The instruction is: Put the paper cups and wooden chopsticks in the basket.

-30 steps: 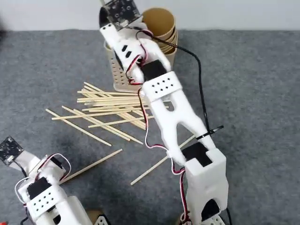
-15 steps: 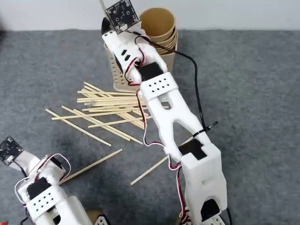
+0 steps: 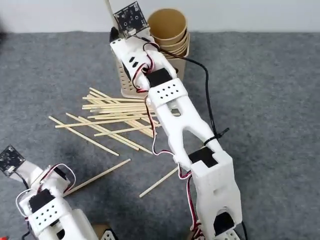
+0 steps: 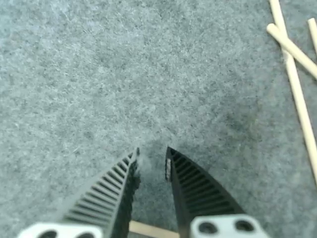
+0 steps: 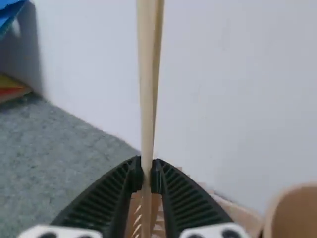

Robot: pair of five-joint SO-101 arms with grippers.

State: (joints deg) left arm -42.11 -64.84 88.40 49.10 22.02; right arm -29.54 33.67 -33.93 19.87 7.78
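My right gripper is shut on a wooden chopstick that stands upright between its fingers. From the high view this gripper is over the far-left corner of the beige slotted basket, with the chopstick sticking up past it. Stacked paper cups sit inside the basket at its right end; the cup rim also appears beside the basket wall. Several chopsticks lie in a loose pile on the grey carpet. My left gripper hovers low over bare carpet, slightly open and empty.
Single chopsticks lie apart from the pile and by the right arm's base. Two more chopsticks cross at the edge of the left wrist view. A white wall rises just behind the basket. The left arm's base stands at the near left.
The right arm has lowered toward the basket, carrying the upright chopstick. The left arm has stayed still.
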